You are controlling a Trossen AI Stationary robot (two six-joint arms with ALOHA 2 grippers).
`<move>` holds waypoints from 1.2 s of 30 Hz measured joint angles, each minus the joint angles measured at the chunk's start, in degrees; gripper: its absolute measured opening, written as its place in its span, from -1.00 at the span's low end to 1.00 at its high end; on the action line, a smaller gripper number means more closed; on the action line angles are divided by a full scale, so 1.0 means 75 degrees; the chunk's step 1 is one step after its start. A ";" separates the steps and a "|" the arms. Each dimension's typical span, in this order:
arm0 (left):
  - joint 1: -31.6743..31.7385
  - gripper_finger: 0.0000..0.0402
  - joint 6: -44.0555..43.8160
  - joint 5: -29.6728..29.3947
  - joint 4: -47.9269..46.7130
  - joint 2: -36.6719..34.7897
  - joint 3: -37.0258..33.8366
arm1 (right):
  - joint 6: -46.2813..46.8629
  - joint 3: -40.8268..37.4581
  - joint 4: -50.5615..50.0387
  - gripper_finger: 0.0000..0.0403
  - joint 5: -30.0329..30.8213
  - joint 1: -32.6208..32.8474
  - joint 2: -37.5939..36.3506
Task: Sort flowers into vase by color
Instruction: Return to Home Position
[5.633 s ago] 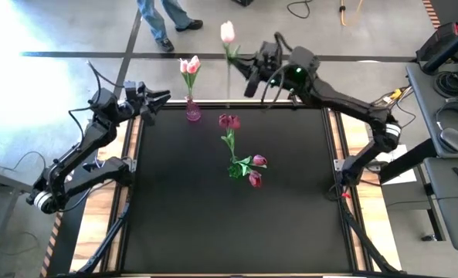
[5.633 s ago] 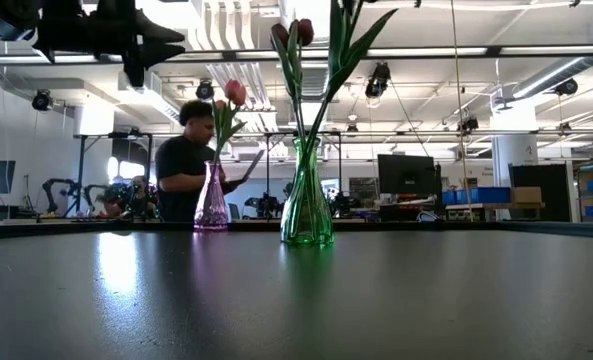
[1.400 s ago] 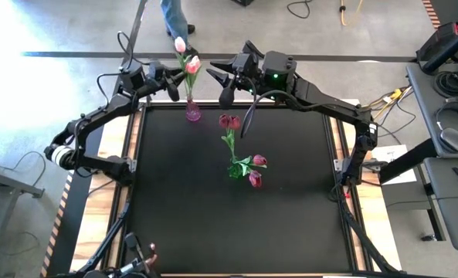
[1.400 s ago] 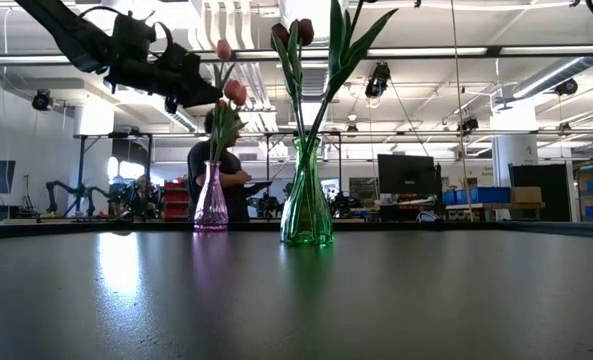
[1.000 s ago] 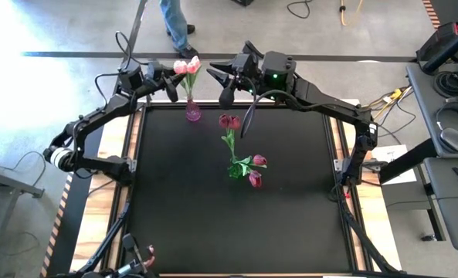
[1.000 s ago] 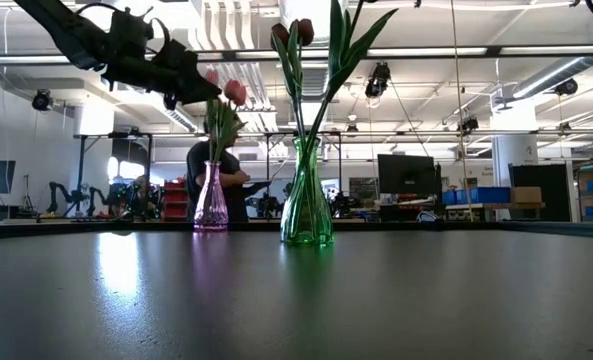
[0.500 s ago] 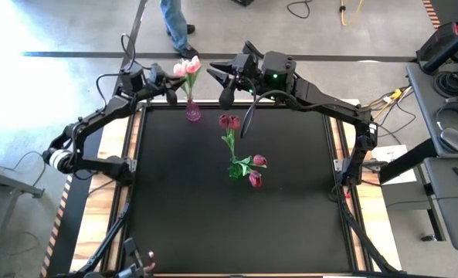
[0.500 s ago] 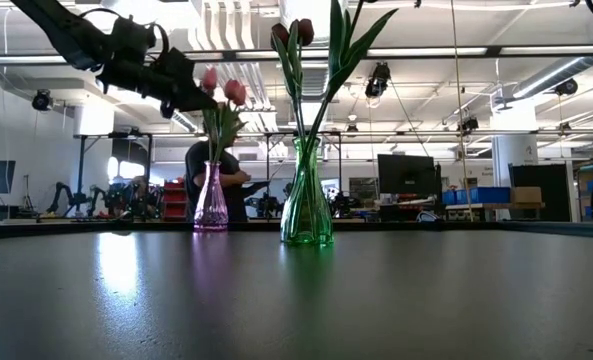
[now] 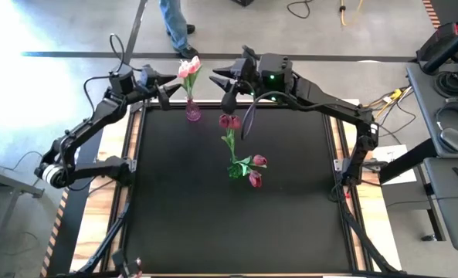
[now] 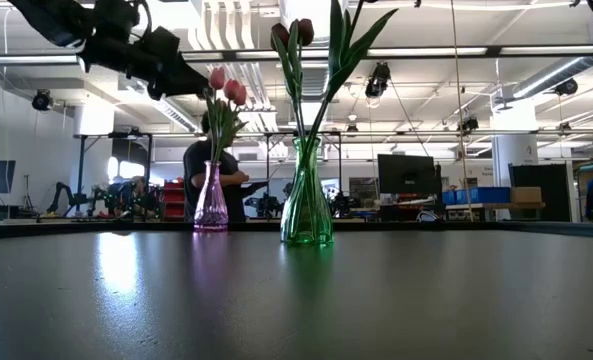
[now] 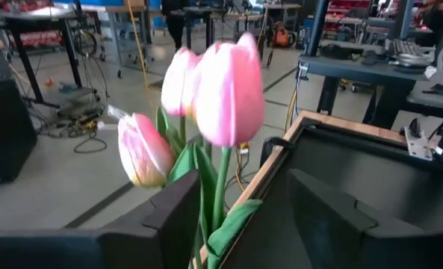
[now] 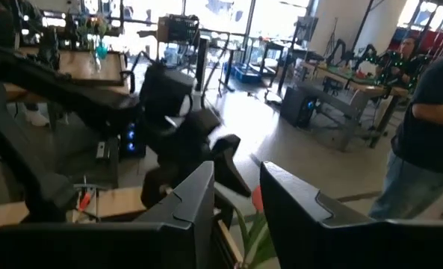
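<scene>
Change: left end effector (image 9: 165,85), fingers apart and empty, has drawn back leftward from the pink tulips (image 9: 188,68). These stand free in the violet vase (image 9: 192,113), upper centre of the high view. Just right of them hovers the right end effector (image 9: 225,86), fingers apart, nothing held. The green vase (image 9: 236,170), mid-bench (image 9: 290,208), holds the red tulips (image 9: 229,121). Sorting looks complete; only arm retraction appears left.

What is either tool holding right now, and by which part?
Nothing. The left tool is open near the pale pink tulips in the violet glass vase; the right tool is open and empty.
</scene>
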 joint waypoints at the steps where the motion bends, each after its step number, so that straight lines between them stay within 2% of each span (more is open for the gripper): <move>1: 0.0000 -0.06 0.0001 0.0000 -0.0033 -0.0101 0.0000 | -0.0029 0.0000 -0.0098 -0.49 -0.0003 0.0000 -0.0021; 6: 0.0000 -0.06 -0.0031 -0.0005 -0.0338 -0.0535 0.0000 | -0.0079 0.0000 -0.0811 -0.70 -0.0013 -0.0001 -0.0329; 11: 0.0000 -0.17 -0.0033 -0.0003 -0.0557 -0.1081 -0.0074 | -0.0287 0.0000 -0.1781 -0.93 -0.0020 0.0000 -0.0794; 14: 0.0000 -0.28 -0.0125 -0.0003 -0.0547 -0.1467 -0.0230 | -0.0495 -0.0072 -0.2307 -0.95 -0.0100 -0.0056 -0.1009; 18: 0.0000 -0.51 -0.0322 0.0000 -0.0576 -0.1892 -0.0560 | -0.0474 -0.0600 -0.2564 -0.96 -0.0827 -0.0354 -0.1182; 24: 0.0000 -0.95 -0.0757 0.0014 -0.0516 -0.2475 -0.1123 | -0.0317 -0.2228 -0.1495 -0.96 -0.1459 -0.0725 -0.1766; 27: 0.0000 -0.96 -0.1002 0.0121 -0.0492 -0.2794 -0.1361 | -0.0127 -0.3247 -0.0452 -0.96 -0.2035 -0.0934 -0.2262; 29: 0.0000 -0.98 -0.1031 0.0215 -0.0447 -0.3039 -0.1521 | -0.0103 -0.3839 -0.0031 -0.96 -0.2081 -0.1038 -0.2592; 32: -0.0002 -0.99 -0.1025 0.0233 -0.0350 -0.3401 -0.1700 | -0.0019 -0.4526 0.0088 -0.96 -0.2127 -0.1216 -0.3057; 36: -0.0003 -1.00 -0.0922 0.0230 -0.0134 -0.3795 -0.1996 | 0.0135 -0.5408 0.0486 -0.96 -0.2626 -0.1353 -0.3727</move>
